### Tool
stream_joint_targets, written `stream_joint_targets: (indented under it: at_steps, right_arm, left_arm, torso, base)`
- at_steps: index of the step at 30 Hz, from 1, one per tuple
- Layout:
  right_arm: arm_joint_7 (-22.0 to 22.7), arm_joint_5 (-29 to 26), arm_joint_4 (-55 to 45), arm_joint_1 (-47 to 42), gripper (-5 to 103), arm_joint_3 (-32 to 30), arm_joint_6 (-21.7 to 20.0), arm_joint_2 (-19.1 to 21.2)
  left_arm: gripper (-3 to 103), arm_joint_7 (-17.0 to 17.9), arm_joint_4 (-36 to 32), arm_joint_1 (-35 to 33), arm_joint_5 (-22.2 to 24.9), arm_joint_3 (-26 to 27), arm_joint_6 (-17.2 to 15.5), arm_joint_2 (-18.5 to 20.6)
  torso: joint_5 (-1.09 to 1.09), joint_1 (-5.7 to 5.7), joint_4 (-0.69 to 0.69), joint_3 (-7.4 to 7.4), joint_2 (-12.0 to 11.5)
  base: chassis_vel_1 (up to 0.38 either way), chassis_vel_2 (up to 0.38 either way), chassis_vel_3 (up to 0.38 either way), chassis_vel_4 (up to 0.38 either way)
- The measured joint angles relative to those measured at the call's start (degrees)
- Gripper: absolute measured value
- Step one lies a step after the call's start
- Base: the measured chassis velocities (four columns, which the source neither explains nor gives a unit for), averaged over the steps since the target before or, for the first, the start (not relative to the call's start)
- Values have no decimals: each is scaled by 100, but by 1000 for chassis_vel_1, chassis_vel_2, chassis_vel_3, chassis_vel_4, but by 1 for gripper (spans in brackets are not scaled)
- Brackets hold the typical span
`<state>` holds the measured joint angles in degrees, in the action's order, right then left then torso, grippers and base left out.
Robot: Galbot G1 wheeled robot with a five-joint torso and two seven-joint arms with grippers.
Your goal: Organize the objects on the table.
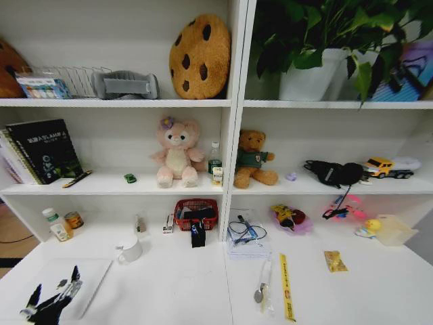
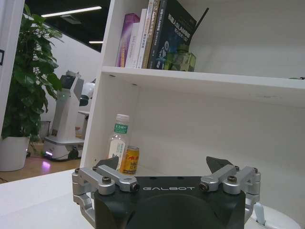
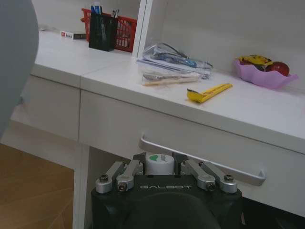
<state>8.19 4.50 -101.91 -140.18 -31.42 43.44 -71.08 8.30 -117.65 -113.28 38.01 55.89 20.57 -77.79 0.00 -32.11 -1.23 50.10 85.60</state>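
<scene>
A closed silver laptop [image 1: 84, 274] lies at the front left of the white table [image 1: 183, 291]. My left gripper [image 1: 53, 292] hangs over its near corner, open and empty, with its fingers [image 2: 107, 163] spread wide. A tiny green toy car [image 1: 130, 178] stands on the middle shelf beside a pink plush. A black holder [image 1: 197, 234] at the table's back holds pens [image 3: 96, 7], one with a blue cap. My right gripper [image 3: 159, 160] is below the table top, in front of a drawer handle [image 3: 200, 160]. It is shut on a small white round-topped thing [image 3: 159, 164] with a green mark.
A white mug [image 1: 130, 250] stands behind the laptop. A long yellow packet [image 1: 287, 288] and a clear bag with a spoon [image 1: 262, 288] lie front right, with a clear bag holding a cable behind. A red basket [image 1: 196, 211], a bottle [image 2: 117, 143] and a can [image 2: 129, 160] line the back.
</scene>
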Motion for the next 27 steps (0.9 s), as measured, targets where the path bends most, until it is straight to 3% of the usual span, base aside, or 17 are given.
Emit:
stream_joint_targets:
  at_steps: [20, 24, 26, 27]
  right_arm:
    - [-92, -155, 1778, 1355, 28, 294, 144, 128]
    - [-187, -385, 2340, 2012, 28, 525, 39, 202]
    - [-257, -514, 2646, 2329, 28, 659, -34, 272]
    - [-344, -669, 3074, 2877, 28, 909, -104, 364]
  left_arm:
    - [100, -58, -709, -205, -17, 73, -155, -165]
    - [100, -291, -781, -168, -69, -49, -262, -93]
    - [100, -457, -819, -218, -56, -77, -278, -15]
    - [100, -569, -885, -253, -39, -89, -335, 80]
  torso:
    - [-1, 0, 0, 0, 0]
    - [1, -1, 3, 0, -1]
    - [-4, -1, -3, 1, -1]
    - [4, 0, 3, 0, 0]
  base:
    - [0, 0, 0, 0]
    - [0, 0, 0, 0]
    - [0, 0, 0, 0]
    - [0, 0, 0, 0]
